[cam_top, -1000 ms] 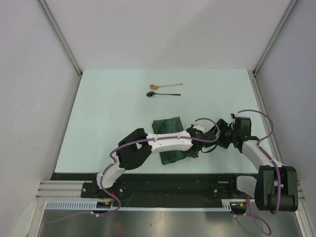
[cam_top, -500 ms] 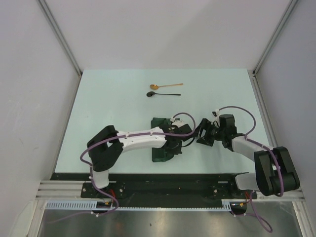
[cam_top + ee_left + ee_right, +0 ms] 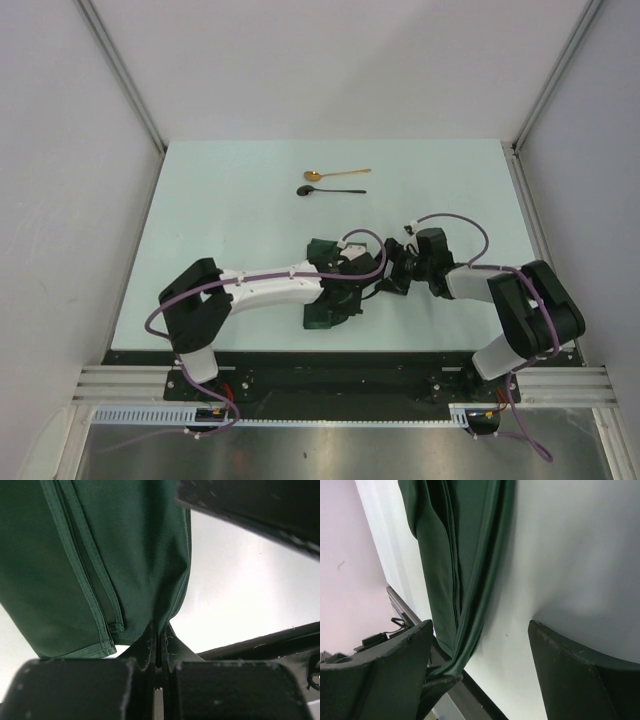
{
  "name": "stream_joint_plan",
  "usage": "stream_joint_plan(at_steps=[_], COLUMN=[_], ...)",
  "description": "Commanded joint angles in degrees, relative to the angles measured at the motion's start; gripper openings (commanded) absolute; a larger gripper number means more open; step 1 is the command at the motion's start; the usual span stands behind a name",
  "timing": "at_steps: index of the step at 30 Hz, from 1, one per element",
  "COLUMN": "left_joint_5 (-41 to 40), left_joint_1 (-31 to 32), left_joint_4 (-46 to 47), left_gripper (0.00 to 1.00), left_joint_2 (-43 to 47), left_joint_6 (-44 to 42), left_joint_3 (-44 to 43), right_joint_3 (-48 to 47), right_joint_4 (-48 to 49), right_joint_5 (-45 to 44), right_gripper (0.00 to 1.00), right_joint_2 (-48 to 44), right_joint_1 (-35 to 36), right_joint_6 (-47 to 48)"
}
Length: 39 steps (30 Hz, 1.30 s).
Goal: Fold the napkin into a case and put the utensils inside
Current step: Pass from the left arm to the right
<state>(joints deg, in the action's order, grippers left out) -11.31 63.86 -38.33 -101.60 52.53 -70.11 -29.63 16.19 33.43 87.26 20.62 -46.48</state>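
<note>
- Nearest, on the near middle of the table [image 3: 230, 220]: the napkin [image 3: 320, 316], dark green, doubled into several layers. Judged from its broad shape, not yet a narrow case.
- At the left gripper [image 3: 156, 637]: closed tight, with a thin pinch of the napkin's edge between the fingertips. Hemmed layers just beside the pinch.
- Just to the right, the right gripper [image 3: 480, 630]: wide open, nothing held. One finger [image 3: 380, 680] close by the long folded edge of the cloth; not possible to say if touching.
- Handling of the cloth, as a judgement: soft, light and limp, with no shape of its own. Layers likely to slide over each other and to fall open if lifted by one point only.
- Best place to grip, also judged: at a hem or a corner, through all layers together. Better to drag low over the table than to lift high.
- Farther back, well apart from the cloth: the gold spoon [image 3: 336, 175] and the black spoon [image 3: 332, 190], lying near each other, bowls to the left, both untouched.
- Spoons, by their look: slim, hard, smooth, probably slippery. Safest to pinch across the middle of the handle.
</note>
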Motion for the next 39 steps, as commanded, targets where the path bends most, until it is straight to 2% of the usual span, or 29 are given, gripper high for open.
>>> stream_joint_plan(at_steps=[1,8,23,29,34,35,37,39], left_joint_5=[0.8,0.8,1.6,3.3,6.4,6.7,8.8,10.2], left_joint_1=[-0.9,-1.4,-1.5,-1.5,-1.6,-1.6,-1.8,-2.0], left_joint_4=[0.8,1.1,2.9,6.2,11.5,12.3,14.2,15.4], left_gripper=[0.0,0.0,0.0,0.0,0.0,0.0,0.0,0.06], left_joint_2=[4.8,6.5,8.7,9.4,10.0,10.0,9.8,9.6], left_joint_6=[0.1,0.1,-0.2,-0.8,-3.0,-3.4,-4.5,-5.6], left_joint_3=[1.2,2.7,4.7,7.5,10.4,10.8,11.5,12.1], right_joint_3=[-4.1,-6.5,-10.1,-12.4,-13.3,-13.5,-14.2,-16.4], right_joint_4=[4.2,8.3,14.1,14.8,14.1,13.9,11.7,6.7], right_joint_5=[-2.0,-1.9,-0.8,-0.1,0.7,0.5,-0.6,-1.3], right_gripper=[0.82,0.76,0.55,0.41,0.23,0.14,0.06,0.0], right_joint_2=[4.0,9.9,19.3,21.8,22.3,22.2,21.5,21.0], right_joint_1=[2.4,4.0,3.4,2.1,1.5,1.6,1.8,2.1], right_joint_6=[-2.0,-4.7,-6.4,-4.1,-1.7,-1.1,0.5,3.0])
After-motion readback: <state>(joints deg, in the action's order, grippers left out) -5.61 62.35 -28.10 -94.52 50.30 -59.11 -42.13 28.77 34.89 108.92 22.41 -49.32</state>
